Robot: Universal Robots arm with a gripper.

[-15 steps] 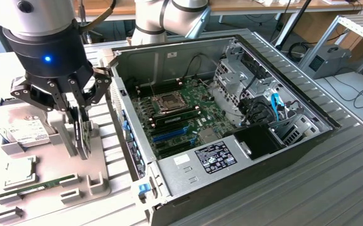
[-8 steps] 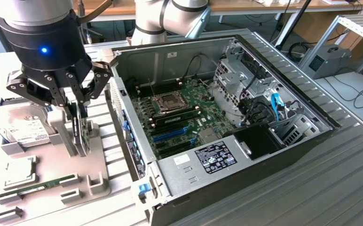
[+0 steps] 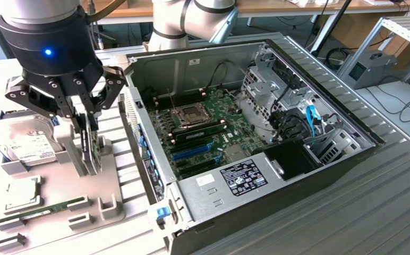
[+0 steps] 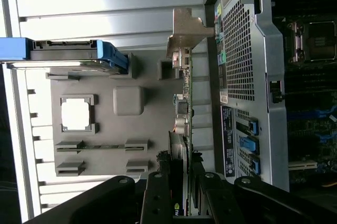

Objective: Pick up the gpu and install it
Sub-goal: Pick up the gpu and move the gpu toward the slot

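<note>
Because the gripper (image 3: 84,132) comes down over it, the upper edge of the gpu (image 3: 86,155) is hidden in the exterior view. In the wrist view the card shows edge-on and runs out of sight between the black fingers (image 4: 158,199). Those fingers are closed against its two faces, gripping the card. It stands upright in a slot along the edge of the grey tray (image 3: 67,183) nearest the computer case (image 3: 184,64). Its silver bracket (image 4: 185,32) sticks out at the end away from the gripper.

The tray holds four parts, one of each: the gpu, a hard drive (image 3: 22,142) at its edge on the exterior view's left, a square processor (image 3: 22,192) in a pocket, and a narrow memory stick (image 3: 43,209) by its near edge. One case lies open on the bench (image 3: 332,212) just beside the tray. It holds a motherboard (image 3: 215,125), cables and a drive cage, and its near corner is cut off.
</note>
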